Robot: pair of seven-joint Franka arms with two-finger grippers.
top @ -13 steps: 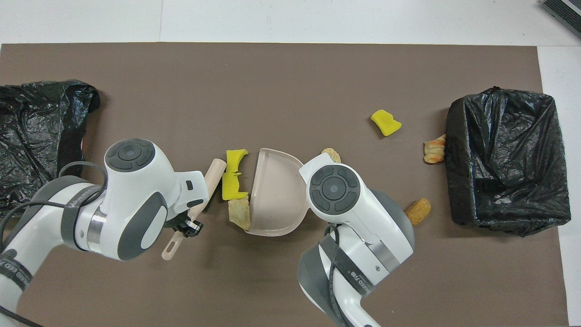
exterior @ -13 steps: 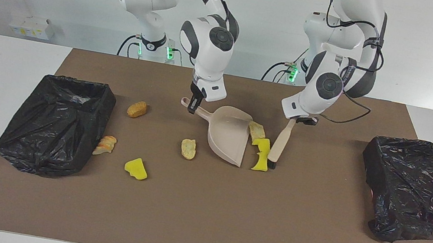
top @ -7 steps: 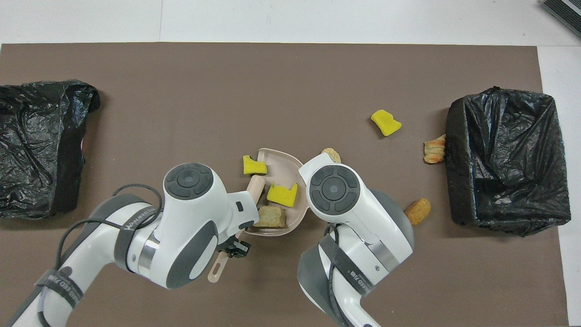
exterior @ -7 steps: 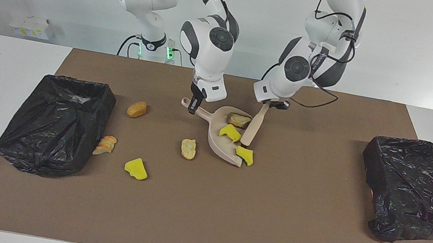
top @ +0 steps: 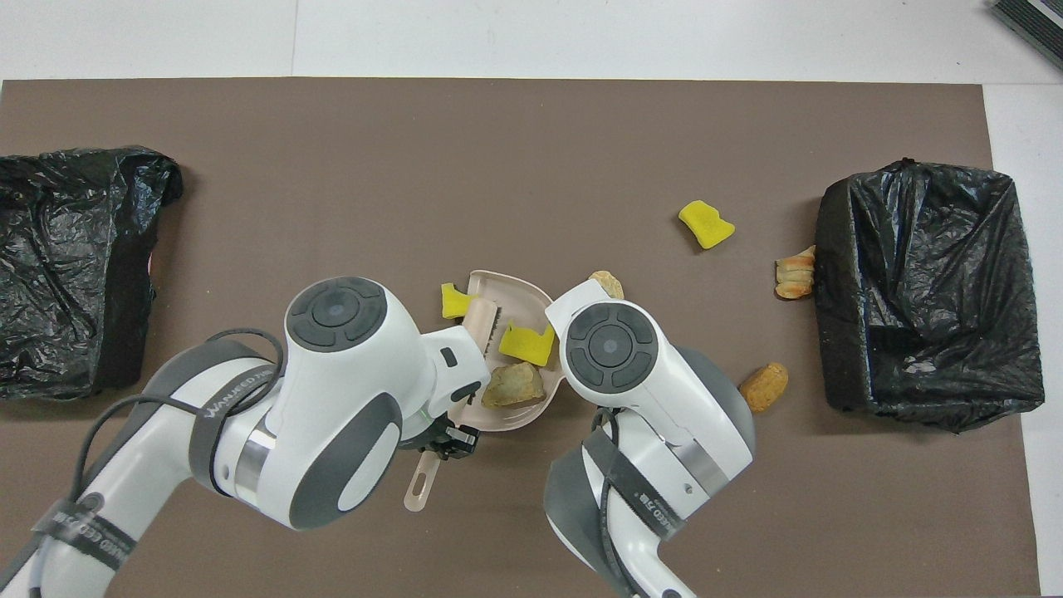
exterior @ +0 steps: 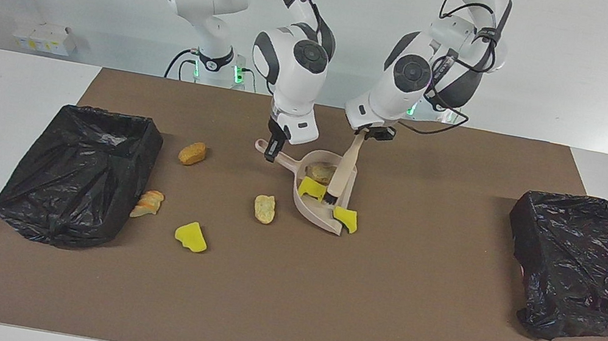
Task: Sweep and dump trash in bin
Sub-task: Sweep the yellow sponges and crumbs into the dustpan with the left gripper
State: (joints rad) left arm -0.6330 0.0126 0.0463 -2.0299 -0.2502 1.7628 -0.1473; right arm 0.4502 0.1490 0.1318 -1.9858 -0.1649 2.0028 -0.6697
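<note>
My right gripper [exterior: 272, 150] is shut on the handle of the beige dustpan [exterior: 315, 209] [top: 507, 291], which rests on the brown mat. My left gripper [exterior: 369, 134] [top: 440, 436] is shut on the beige brush [exterior: 343, 171] [top: 480, 320], whose head sits inside the pan's mouth. Some of the trash lies in the pan: a yellow wedge [exterior: 310, 188] [top: 525, 343] and a tan lump [exterior: 319, 171] [top: 513, 384]. Another yellow wedge [exterior: 346, 219] [top: 453, 301] sits at the pan's lip. The overhead view hides my right gripper under its wrist.
Loose trash lies toward the right arm's end: a tan lump [exterior: 264, 208], a yellow wedge [exterior: 191, 236] [top: 706, 224], an orange lump [exterior: 192, 152] [top: 764, 386], and a bread-like piece [exterior: 148, 203] [top: 795, 276] against a black-lined bin [exterior: 78, 173] [top: 930, 282]. A second bin [exterior: 585, 264] [top: 66, 266] stands at the left arm's end.
My left arm swept the brush toward the right arm's end, pushing the tan lump and one yellow wedge into the dustpan and the other to its lip. The right gripper held still.
</note>
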